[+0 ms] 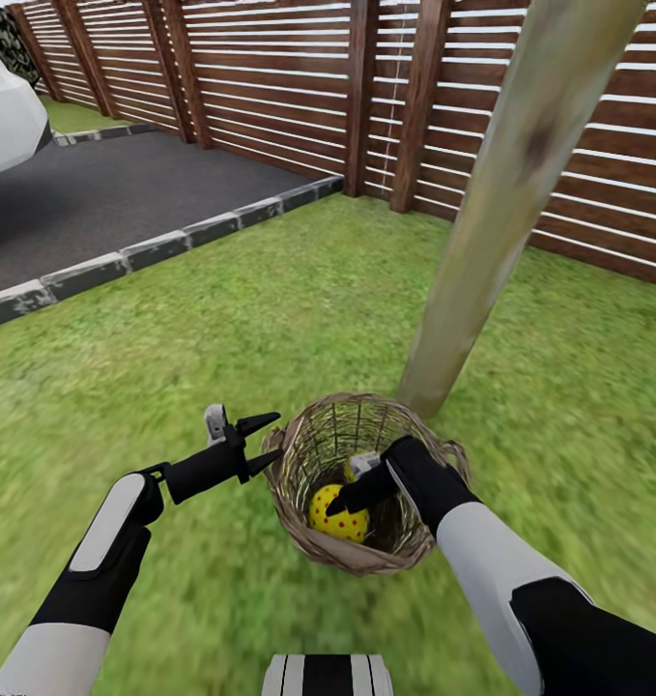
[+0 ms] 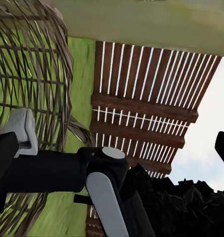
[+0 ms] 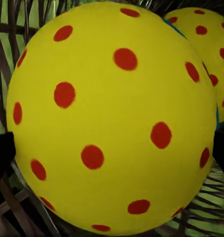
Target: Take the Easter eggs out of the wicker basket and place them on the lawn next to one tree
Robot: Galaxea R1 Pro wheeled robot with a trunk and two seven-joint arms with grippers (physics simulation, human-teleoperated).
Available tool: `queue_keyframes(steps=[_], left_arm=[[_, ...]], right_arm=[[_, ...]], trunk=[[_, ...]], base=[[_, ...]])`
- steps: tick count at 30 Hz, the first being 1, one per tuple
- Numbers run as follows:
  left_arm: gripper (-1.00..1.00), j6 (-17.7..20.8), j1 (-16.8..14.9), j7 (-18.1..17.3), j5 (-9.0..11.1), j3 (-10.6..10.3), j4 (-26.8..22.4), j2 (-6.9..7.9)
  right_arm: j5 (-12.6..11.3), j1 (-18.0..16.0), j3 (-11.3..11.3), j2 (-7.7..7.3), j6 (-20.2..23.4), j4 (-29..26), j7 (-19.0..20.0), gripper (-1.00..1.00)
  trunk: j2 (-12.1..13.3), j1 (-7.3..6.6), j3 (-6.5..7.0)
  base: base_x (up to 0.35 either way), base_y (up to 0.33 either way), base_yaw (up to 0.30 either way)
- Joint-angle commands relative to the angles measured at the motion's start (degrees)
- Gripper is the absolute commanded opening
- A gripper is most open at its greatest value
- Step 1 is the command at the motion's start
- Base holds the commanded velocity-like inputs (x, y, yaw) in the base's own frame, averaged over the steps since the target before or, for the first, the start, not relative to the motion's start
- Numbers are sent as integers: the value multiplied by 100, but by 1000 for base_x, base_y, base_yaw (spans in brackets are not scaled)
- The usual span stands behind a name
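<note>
Item: wicker basket, lower centre of the head view, standing on the lawn just beside the base of the tree, whose pale trunk ran to the upper right of the frame.

Contents: two Easter eggs, yellow with red dots, lay in the basket bottom. In the right wrist view one sat large and central, with a second egg behind it at the upper right. A third egg could not be made out.

Right gripper: reached down inside the basket, directly over the egg. Dark finger edges sat at either side of the egg in the right wrist view, so the jaws were spread around it, not yet seen pinching.

Left gripper: lower left of centre, just outside the basket rim, jaws spread and holding nothing.

Step, as judged: first removal, with the grasp being lined up. The next move would call for closing on the egg's widest part, then lifting straight up clear of the rim.

Surroundings: slatted fence across the top; asphalt driveway at upper left.

Writing, brands, labels: none legible.
</note>
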Motion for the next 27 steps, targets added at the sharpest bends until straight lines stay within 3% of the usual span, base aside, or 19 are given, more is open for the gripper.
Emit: queue_keyframes(steps=[1,27], left_arm=[[100,15,0,20,-293,-4,29,3],[100,15,0,26,-295,-3,37,3]], right_arm=[[85,-1,4,1,0,-8,47,-100],[73,-1,10,-29,46,-23,64,-100]], trunk=[[1,-2,18],[35,-69,594]], base=[[0,0,0],[0,0,0]])
